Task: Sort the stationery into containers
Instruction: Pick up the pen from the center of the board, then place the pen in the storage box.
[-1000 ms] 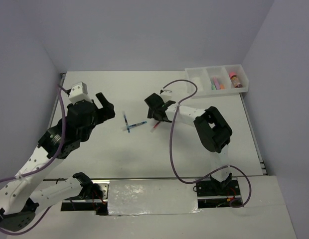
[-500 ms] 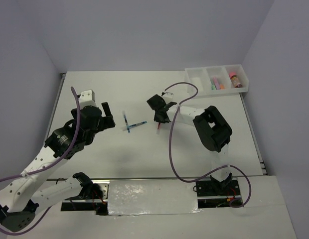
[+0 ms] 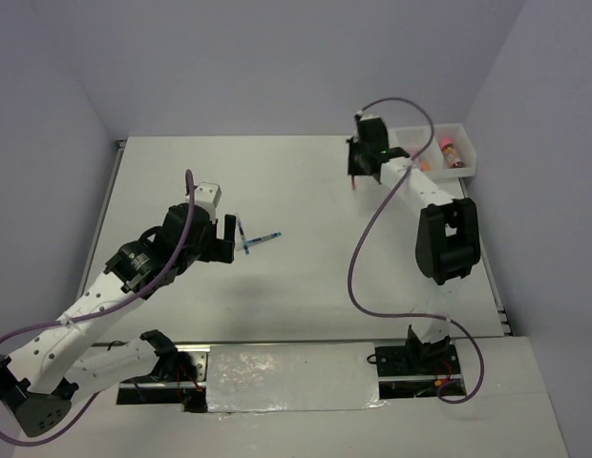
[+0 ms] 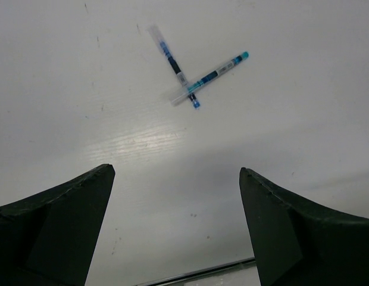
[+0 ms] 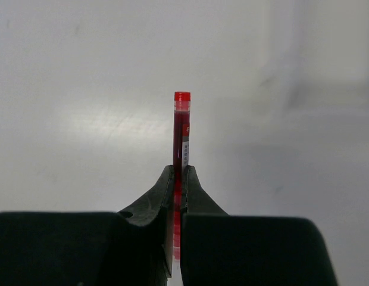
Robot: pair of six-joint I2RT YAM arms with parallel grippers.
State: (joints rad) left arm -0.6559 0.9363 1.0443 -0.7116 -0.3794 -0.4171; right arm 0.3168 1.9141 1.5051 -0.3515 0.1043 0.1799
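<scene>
The right gripper is pinched shut on the red pen, whose capped end points to 12 o'clock in the wrist view, above the table. Seen from above, this gripper hangs at the 9 o'clock end of the white tray, which sits in the table's 1 o'clock corner. Bright highlighters lie in its middle compartment and a stubby tube in its right one. The step in hand looks like delivery. Next, the pen must be carried over a compartment and released. The left gripper, jaws wide and empty, hovers with two crossed blue pens at its 12 o'clock, probably its next pick.
</scene>
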